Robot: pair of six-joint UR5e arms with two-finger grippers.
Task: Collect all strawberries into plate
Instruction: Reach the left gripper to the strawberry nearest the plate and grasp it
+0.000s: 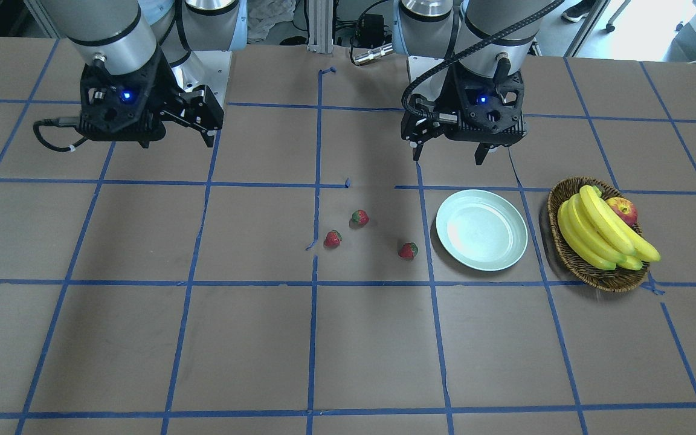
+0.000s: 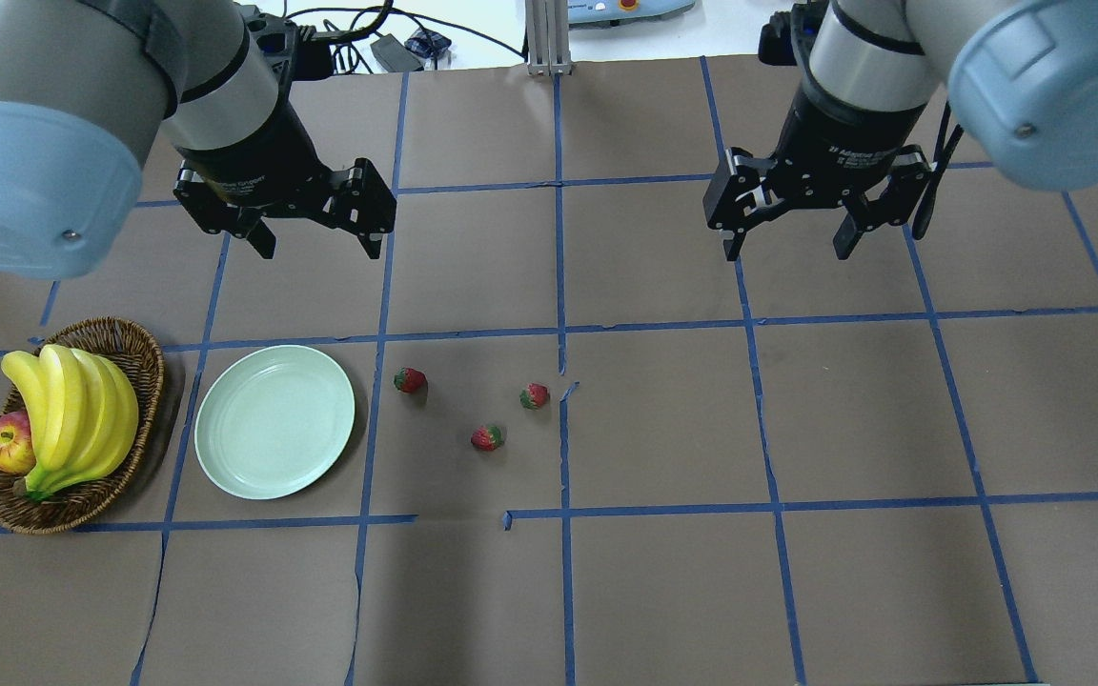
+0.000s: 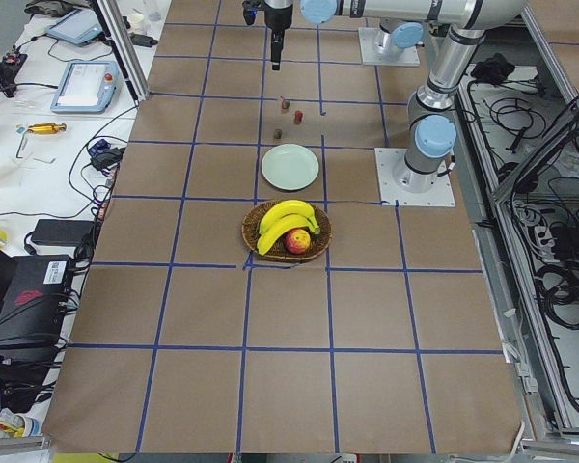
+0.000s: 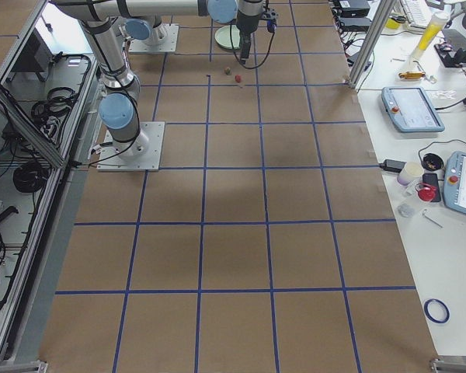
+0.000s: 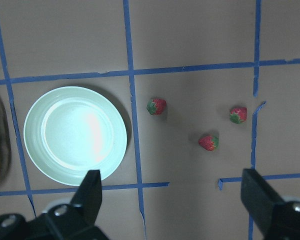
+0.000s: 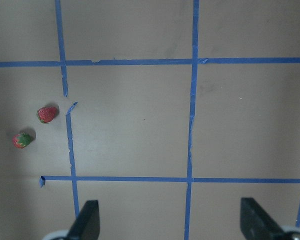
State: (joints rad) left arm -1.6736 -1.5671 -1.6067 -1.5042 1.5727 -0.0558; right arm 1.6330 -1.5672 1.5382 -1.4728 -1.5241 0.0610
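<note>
Three strawberries lie on the brown table: one [image 2: 410,380] nearest the plate, one [image 2: 535,395] by the centre tape line and one [image 2: 487,437] in front of them. The pale mint-green plate [image 2: 274,422] is empty and sits to their left. My left gripper [image 2: 320,250] is open and empty, hovering high behind the plate and the nearest strawberry. My right gripper [image 2: 786,252] is open and empty, hovering to the right of the berries. The left wrist view shows the plate [image 5: 75,133] and all three berries; the right wrist view shows two berries [image 6: 46,114].
A brown wicker basket [image 2: 144,353] with bananas [image 2: 72,410] and a red-yellow apple [image 2: 8,443] stands left of the plate. Blue tape lines grid the table. Robot bases and cables are at the back edge.
</note>
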